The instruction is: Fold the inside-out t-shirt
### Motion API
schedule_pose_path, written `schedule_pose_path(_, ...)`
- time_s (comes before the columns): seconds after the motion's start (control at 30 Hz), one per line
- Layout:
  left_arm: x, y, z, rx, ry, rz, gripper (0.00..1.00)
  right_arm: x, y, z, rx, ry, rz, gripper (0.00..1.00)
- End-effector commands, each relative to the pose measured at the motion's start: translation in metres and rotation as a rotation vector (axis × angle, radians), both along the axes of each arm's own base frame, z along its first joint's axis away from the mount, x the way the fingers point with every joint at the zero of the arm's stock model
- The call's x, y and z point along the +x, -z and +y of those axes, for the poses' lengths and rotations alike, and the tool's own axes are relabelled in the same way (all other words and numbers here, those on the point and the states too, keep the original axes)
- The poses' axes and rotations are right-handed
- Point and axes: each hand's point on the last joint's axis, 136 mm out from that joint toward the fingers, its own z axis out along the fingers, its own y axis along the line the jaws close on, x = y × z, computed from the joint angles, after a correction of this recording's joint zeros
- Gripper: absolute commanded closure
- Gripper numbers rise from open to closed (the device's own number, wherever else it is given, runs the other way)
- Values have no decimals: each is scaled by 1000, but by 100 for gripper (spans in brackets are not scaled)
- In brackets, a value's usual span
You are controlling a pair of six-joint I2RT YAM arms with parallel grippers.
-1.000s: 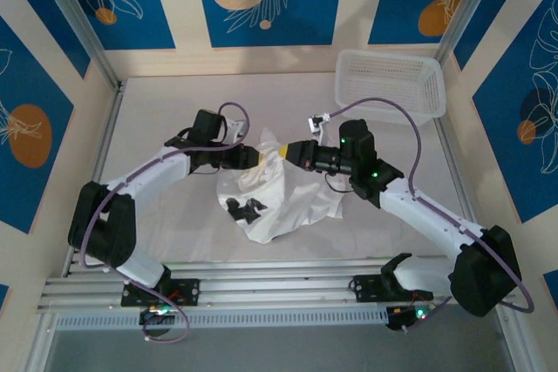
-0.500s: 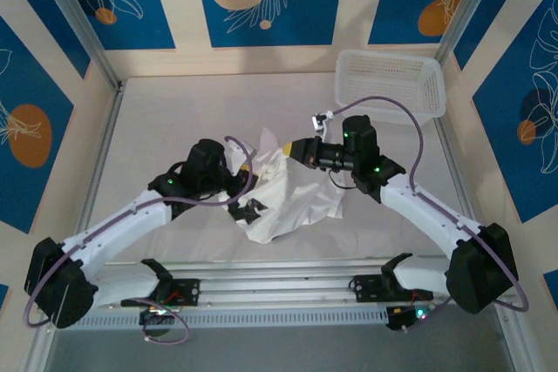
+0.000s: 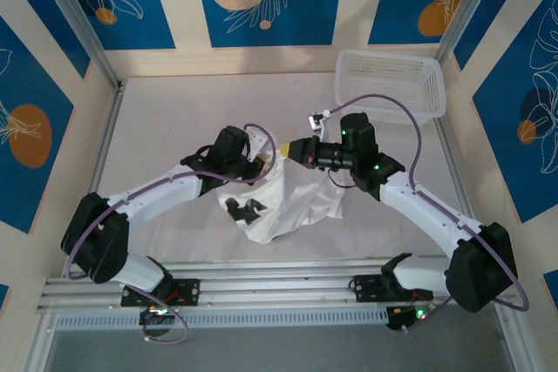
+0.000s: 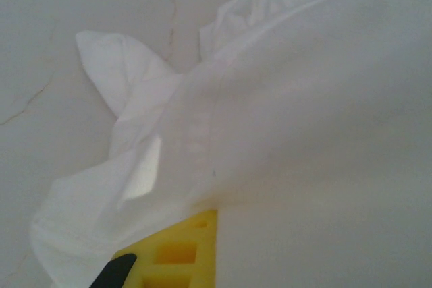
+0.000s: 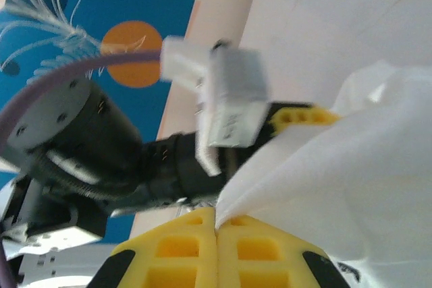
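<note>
Seeing the inside-out t-shirt bunched in a heap mid table, between both arms, with its upper edge lifted off the surface. Reading the right tool as clenched on that upper edge: from the right wrist, seeing yellow fingers pressed together on a pinched fold of white cloth. Placing the left tool just beside it, at the heap's top left. From the left wrist, seeing one yellow finger under draped cloth, so not able to tell whether gripping or released. Noting dark marks on the near-left folds, and a white mesh basket well apart at far right.

Judging the cloth as thin, light, fully limp, not fragile; expecting sagging when lifted and easy sliding on the table. Advising against grabbing mid-panel, likely just bunching it further. Suggesting holds at hem corners, shoulder seams or collar, one tool per side, pulling apart to flatten before folding. Watching for pinching two layers at once.
</note>
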Motion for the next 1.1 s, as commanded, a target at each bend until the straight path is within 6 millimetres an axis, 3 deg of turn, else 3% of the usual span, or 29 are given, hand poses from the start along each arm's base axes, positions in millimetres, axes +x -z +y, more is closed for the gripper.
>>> schedule_pose_path(0.0,-8,-39,6,-148,-25,19,100,25,41,-39,-41,127,104,100)
schedule_pose_path(0.1,-43,-77,-16,-416,139,179,100,46,93,-66,-131,164,156,100)
schedule_pose_path(0.17,-57,-92,-18,-464,178,224,100,50,109,-68,-144,146,214,96)
schedule_pose_path(0.23,-60,-99,-14,-456,165,229,100,47,102,-59,-83,87,239,74)
schedule_pose_path(0.3,-59,-101,-10,-447,148,220,100,45,88,-58,-41,93,207,64)
schedule_pose_path(0.43,-51,-97,-13,-463,123,234,100,33,77,-67,-84,242,98,61)
schedule_pose_path(0.63,-43,-97,-20,-479,114,253,100,-19,78,-25,-128,231,-109,61)
schedule_pose_path(0.77,-43,-97,-20,-472,114,262,100,-28,84,0,-217,154,-262,44)
schedule_pose_path(0.83,-44,-96,-18,-466,111,263,100,-22,88,7,-278,145,-334,38)
schedule_pose_path(0.93,-42,-95,-14,-456,87,250,100,-5,77,18,-281,146,-441,40)
schedule_pose_path(1.07,-35,-94,-6,-463,26,248,100,8,70,35,-319,107,-505,58)
